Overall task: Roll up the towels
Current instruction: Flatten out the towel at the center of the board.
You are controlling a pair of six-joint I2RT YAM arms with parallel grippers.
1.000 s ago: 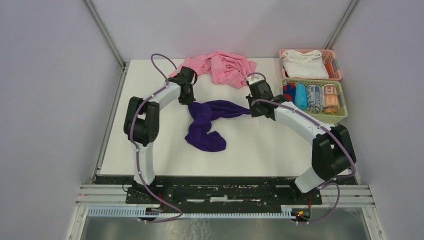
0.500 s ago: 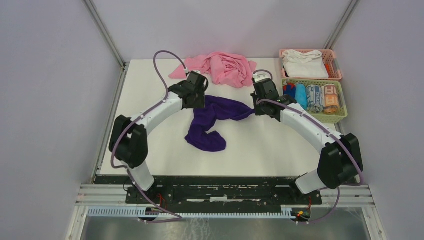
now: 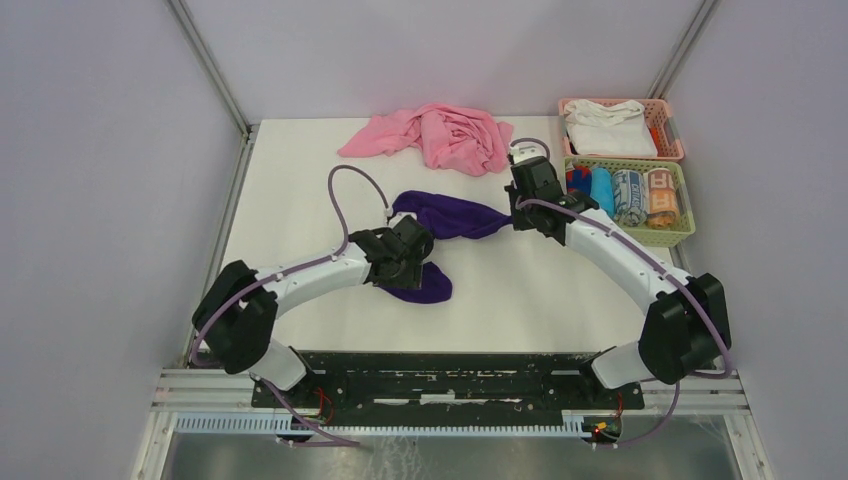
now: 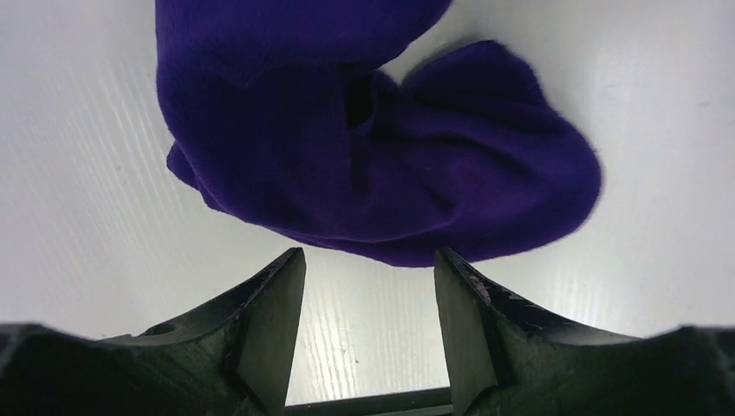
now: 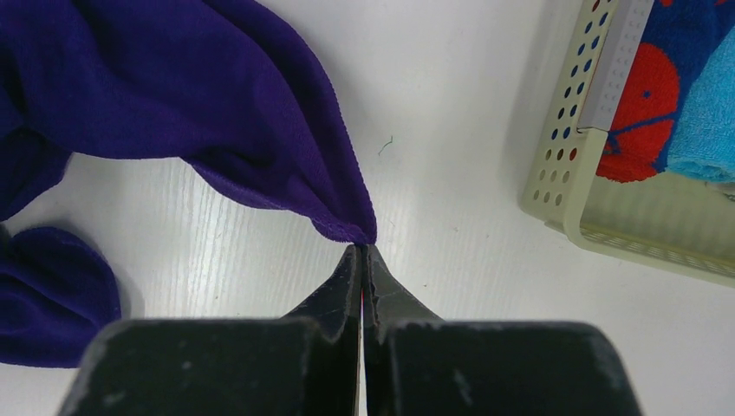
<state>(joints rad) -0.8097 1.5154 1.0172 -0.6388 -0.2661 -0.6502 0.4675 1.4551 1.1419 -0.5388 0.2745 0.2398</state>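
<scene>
The purple towel (image 3: 450, 214) lies crumpled mid-table, with a bunched lump (image 3: 428, 286) at its near end. In the left wrist view that lump (image 4: 381, 165) sits just beyond my left gripper (image 4: 368, 257), which is open over bare table with nothing between its fingers. From above, the left gripper (image 3: 413, 260) hovers at the lump's left side. My right gripper (image 5: 362, 249) is shut on the right corner of the purple towel (image 5: 173, 95); from above, the right gripper (image 3: 516, 206) holds the towel's right tip near the baskets.
A large pink cloth (image 3: 440, 135) lies at the back of the table. At the back right, a pink basket (image 3: 672, 135) holds a white cloth. In front of it a pale green basket (image 3: 684, 205) holds several rolled cloths, and its corner (image 5: 572, 173) is close to my right gripper.
My left gripper has opened, let go of the towel's back left end, and swung nearer to the bunched lump. The right gripper keeps its pinch on the right corner.
</scene>
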